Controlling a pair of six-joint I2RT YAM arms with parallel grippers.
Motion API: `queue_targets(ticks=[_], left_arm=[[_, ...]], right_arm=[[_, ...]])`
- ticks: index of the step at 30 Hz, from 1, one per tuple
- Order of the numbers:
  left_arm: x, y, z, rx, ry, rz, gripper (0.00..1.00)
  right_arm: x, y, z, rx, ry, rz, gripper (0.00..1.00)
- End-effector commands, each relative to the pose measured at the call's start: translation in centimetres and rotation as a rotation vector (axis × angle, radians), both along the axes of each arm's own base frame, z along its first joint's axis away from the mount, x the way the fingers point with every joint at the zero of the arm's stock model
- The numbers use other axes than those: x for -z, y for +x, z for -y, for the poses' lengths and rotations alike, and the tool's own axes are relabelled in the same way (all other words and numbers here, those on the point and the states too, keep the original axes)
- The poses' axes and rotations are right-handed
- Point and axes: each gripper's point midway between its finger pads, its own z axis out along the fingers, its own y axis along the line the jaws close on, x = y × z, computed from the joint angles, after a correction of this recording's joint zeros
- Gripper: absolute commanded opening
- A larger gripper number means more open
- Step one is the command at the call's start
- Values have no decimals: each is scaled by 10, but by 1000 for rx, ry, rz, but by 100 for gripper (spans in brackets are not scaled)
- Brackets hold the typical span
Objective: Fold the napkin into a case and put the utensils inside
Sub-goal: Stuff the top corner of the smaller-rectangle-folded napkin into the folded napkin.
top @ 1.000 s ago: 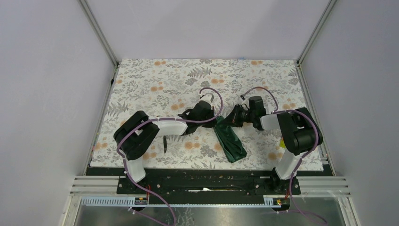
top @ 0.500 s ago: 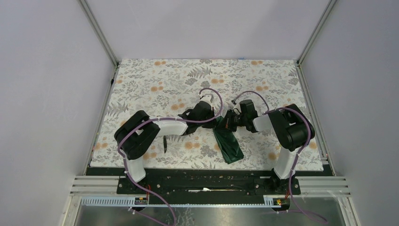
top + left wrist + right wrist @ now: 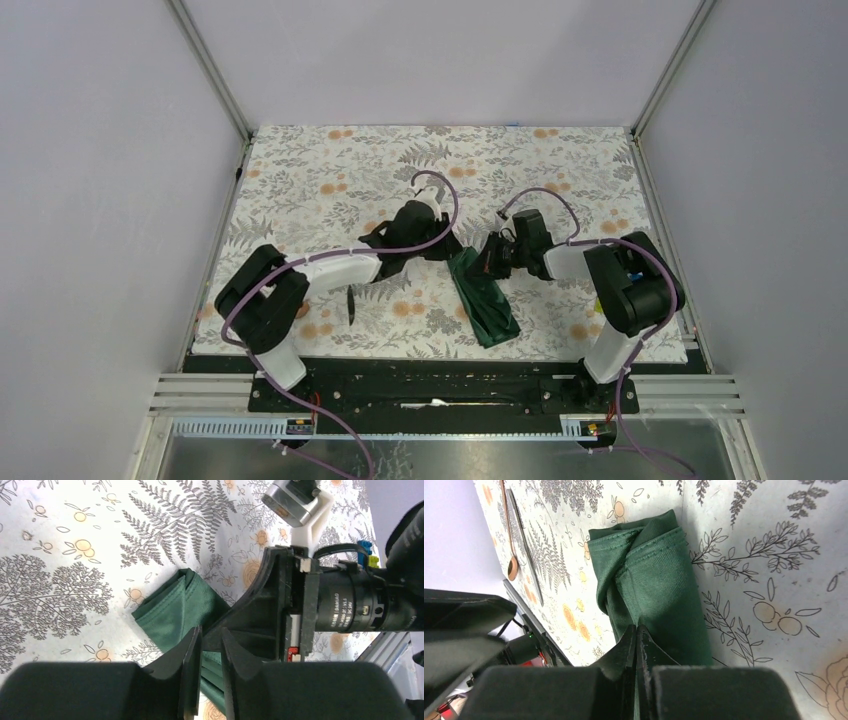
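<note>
Two utensils, spoon [image 3: 512,571] and knife [image 3: 526,550], lie outside the case [image 3: 659,580]. Left gripper [image 3: 211,650] slightly spread; right gripper [image 3: 637,632] pressed together.

You can read one marking only: white lettering [image 3: 336,611] on the black motor housing [image 3: 350,605] at about three o'clock in the left wrist view, running sideways, with the brand word "DAMIAO". The finer print beside it is too small for you to make out. The top and right wrist views give you no legible text.
</note>
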Motion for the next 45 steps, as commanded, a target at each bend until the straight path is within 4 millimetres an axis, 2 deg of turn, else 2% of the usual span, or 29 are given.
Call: queue_targets(ticks=[1,5,8,12,15,19,22,25,27,30,33,37,41,45], left_arm=[[-2,12,5,11,-36,-23,19],[15,15,15,37,-38,-51,11],[32,15,22,56,-40,-87,7],[61,13,17,35,6,-129,2],[70,11,10,24,35,-131,3],[53,8,9,44,30,-109,8],[31,5,8,57,12,-86,22],[8,1,5,68,-7,-66,41],[-2,-3,2,68,-12,-66,47],[-8,-14,-6,65,-23,-83,54],[-12,-25,-15,48,-47,-103,57],[-6,-42,-29,29,-68,-141,56],[-1,-56,-47,11,-62,-152,56],[1,-67,-61,-3,-61,-158,57]], right_arm=[[-11,8,3,3,-28,53,0],[-4,9,0,8,-18,40,0],[2,7,-11,-1,15,21,0],[1,6,-21,-9,24,25,0],[-2,7,-19,-20,4,34,0],[-8,4,-9,-36,-63,59,0],[-17,-2,1,-61,-133,74,0],[-24,-14,15,-82,-205,68,11],[-31,-19,25,-93,-255,81,23],[-35,-31,33,-134,-298,68,32],[-38,-45,34,-182,-345,79,41],[-44,-55,38,-221,-455,122,53],[-51,-63,38,-250,-533,156,56],[-47,-68,40,-274,-618,162,57]])
